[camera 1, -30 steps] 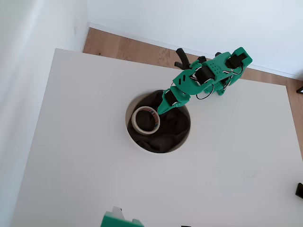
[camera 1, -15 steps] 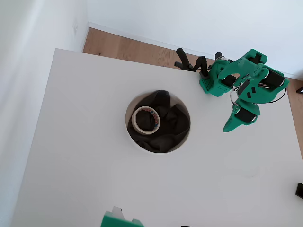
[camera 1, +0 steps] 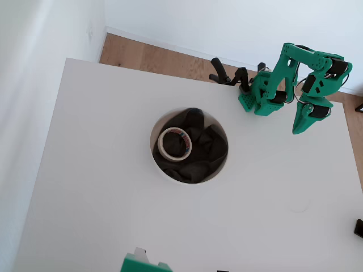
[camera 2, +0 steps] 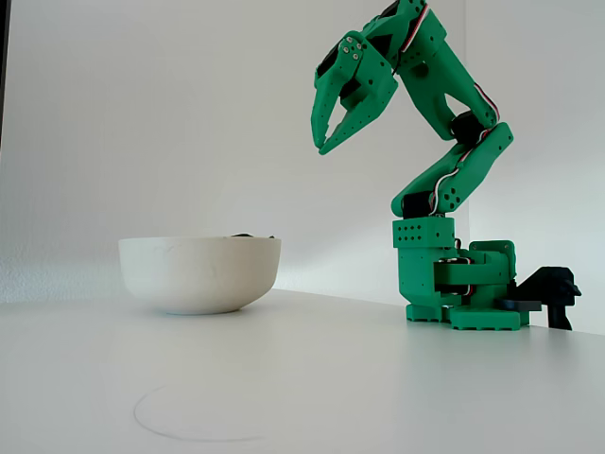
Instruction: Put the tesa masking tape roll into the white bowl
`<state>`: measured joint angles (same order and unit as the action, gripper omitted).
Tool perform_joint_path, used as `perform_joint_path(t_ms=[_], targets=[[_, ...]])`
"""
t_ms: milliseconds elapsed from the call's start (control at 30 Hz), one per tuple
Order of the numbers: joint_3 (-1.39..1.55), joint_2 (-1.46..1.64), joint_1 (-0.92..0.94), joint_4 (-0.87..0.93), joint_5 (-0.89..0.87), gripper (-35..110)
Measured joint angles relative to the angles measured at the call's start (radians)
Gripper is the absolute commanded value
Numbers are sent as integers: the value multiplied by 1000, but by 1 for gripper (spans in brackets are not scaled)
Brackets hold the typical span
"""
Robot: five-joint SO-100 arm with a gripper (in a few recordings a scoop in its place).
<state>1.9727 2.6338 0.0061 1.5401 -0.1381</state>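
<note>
1. Overhead view: the tesa masking tape roll (camera 1: 174, 144) lies flat inside the white bowl (camera 1: 222, 161), resting on the dark cloth (camera 1: 203, 153) toward the bowl's left side, its printed core facing up. The bowl sits near the middle of the white table (camera 1: 102, 187), a little toward the far edge. You can judge the placing done: the roll is in the bowl and nothing touches it.

2. Overhead view: the green arm (camera 1: 286, 73) is folded up over its base (camera 1: 258, 101) at the table's far right edge, well apart from the bowl. The gripper (camera 1: 302, 123) points down at bare tabletop and holds nothing. From above you cannot tell whether its jaws stand apart. The fold reads as a rest pose that keeps the arm clear of the bowl.

3. Fixed view: from table height, the bowl (camera 2: 200, 272) stands left of centre with only a sliver of dark cloth showing above its rim; the roll is hidden behind the wall. The gripper (camera 2: 326, 142) hangs high above the table, between bowl and base, with its jaws shut and empty. You have little left to do but let the arm settle.
</note>
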Motion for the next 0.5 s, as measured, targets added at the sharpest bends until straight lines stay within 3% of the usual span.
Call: perform_joint_path(t_ms=[500], targets=[[666, 413, 32, -219, 83, -8]])
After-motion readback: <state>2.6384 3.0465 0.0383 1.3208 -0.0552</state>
